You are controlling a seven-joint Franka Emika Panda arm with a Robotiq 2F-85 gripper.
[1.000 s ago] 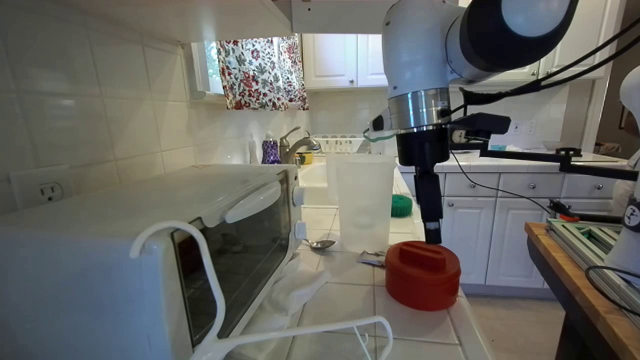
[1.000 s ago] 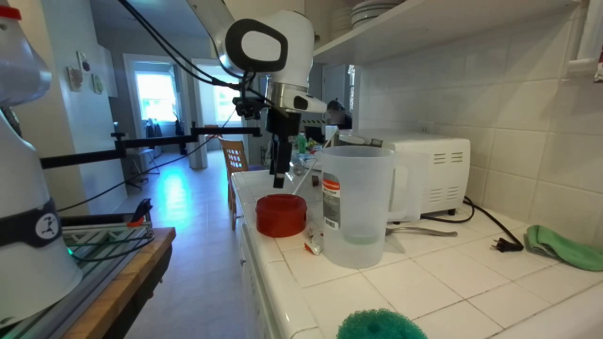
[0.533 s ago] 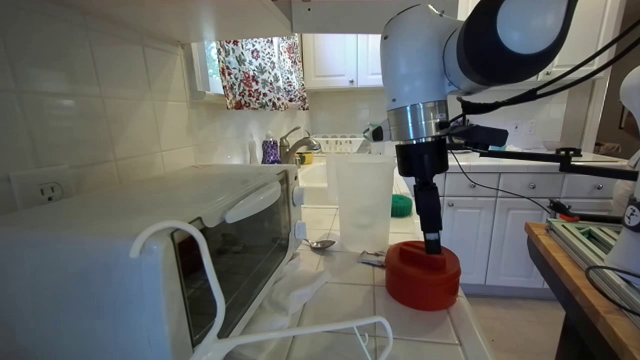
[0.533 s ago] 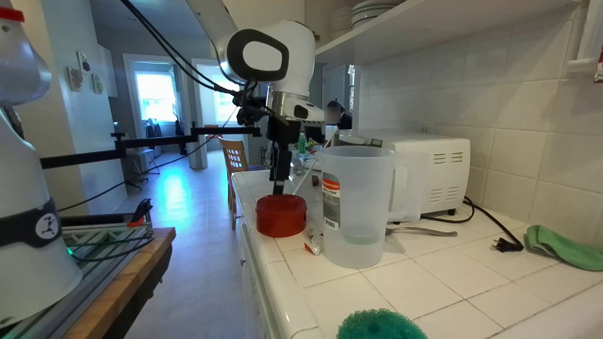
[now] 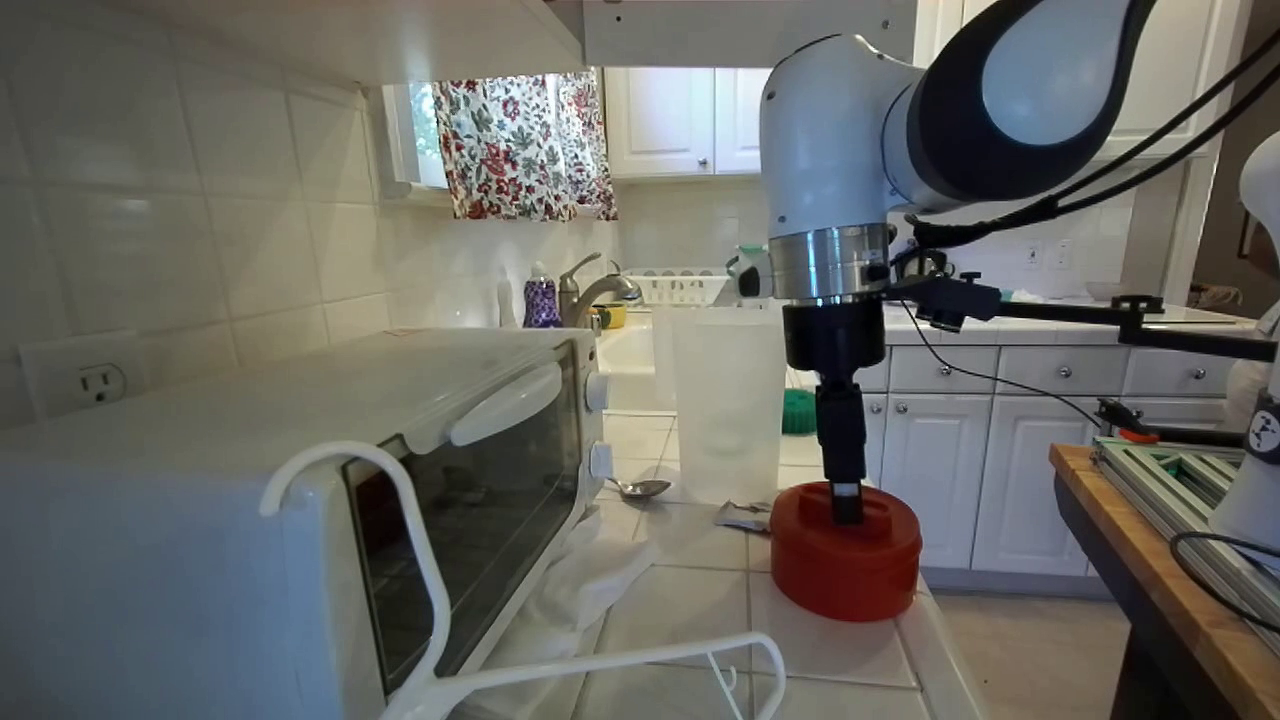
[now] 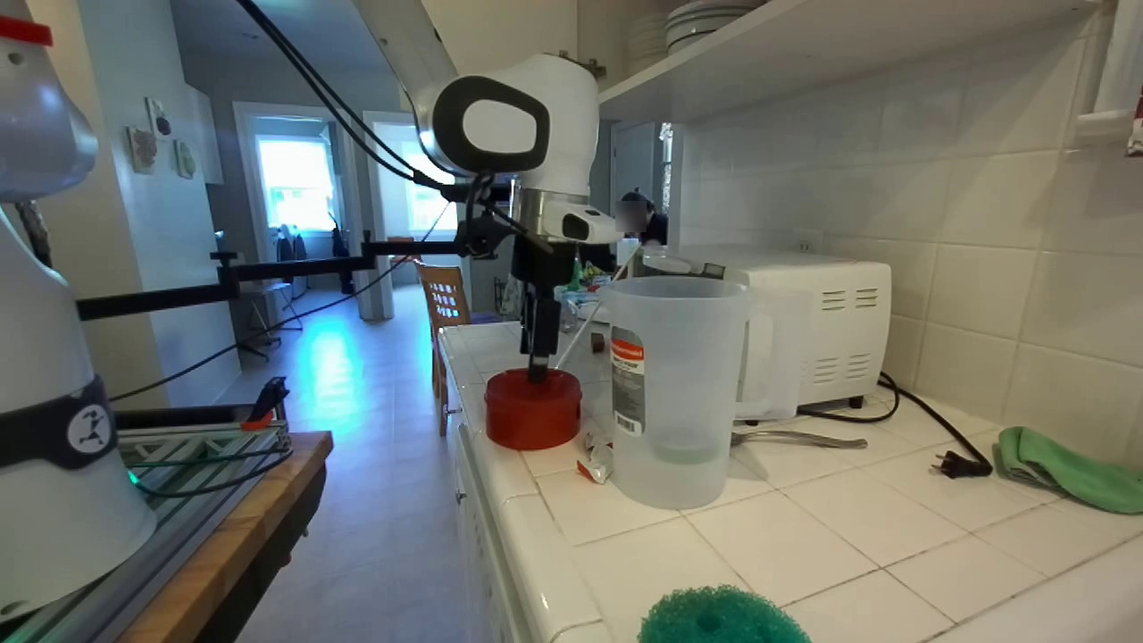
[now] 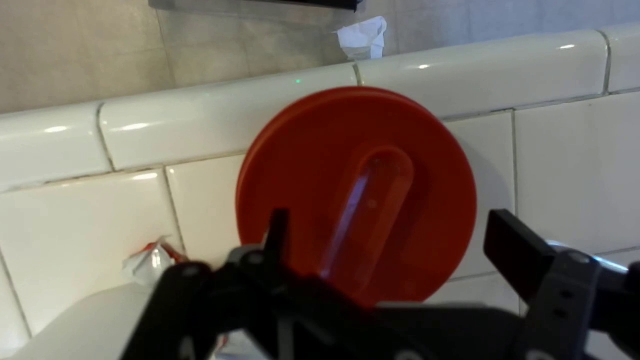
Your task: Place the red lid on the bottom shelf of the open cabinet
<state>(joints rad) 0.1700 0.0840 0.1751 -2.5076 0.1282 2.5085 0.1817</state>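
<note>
The red lid [image 5: 840, 580] sits on the white tiled counter near its edge, also seen in an exterior view [image 6: 533, 418]. In the wrist view the lid [image 7: 310, 140] shows a raised ridge [image 7: 370, 215] across its top. My gripper [image 7: 390, 217] is open, with its fingers spread on either side of the ridge. In both exterior views the gripper [image 5: 847, 510] [image 6: 538, 371] points down at the lid top; I cannot tell if it touches. The open cabinet's bottom shelf [image 6: 804, 62] is overhead, seen from below, with plates on it; its underside also shows in an exterior view [image 5: 400, 40].
A clear pitcher [image 6: 674, 393] stands close beside the lid, with a wrapper [image 5: 745, 516] between. A white toaster oven [image 5: 250, 420] is by the wall under the shelf. A white hanger [image 5: 600, 662], spoon [image 5: 640, 488] and green scrubber [image 6: 723, 616] are also there.
My gripper has come down from above the lid to its top and has moved sideways towards the middle of the lid. The lid has not moved.
</note>
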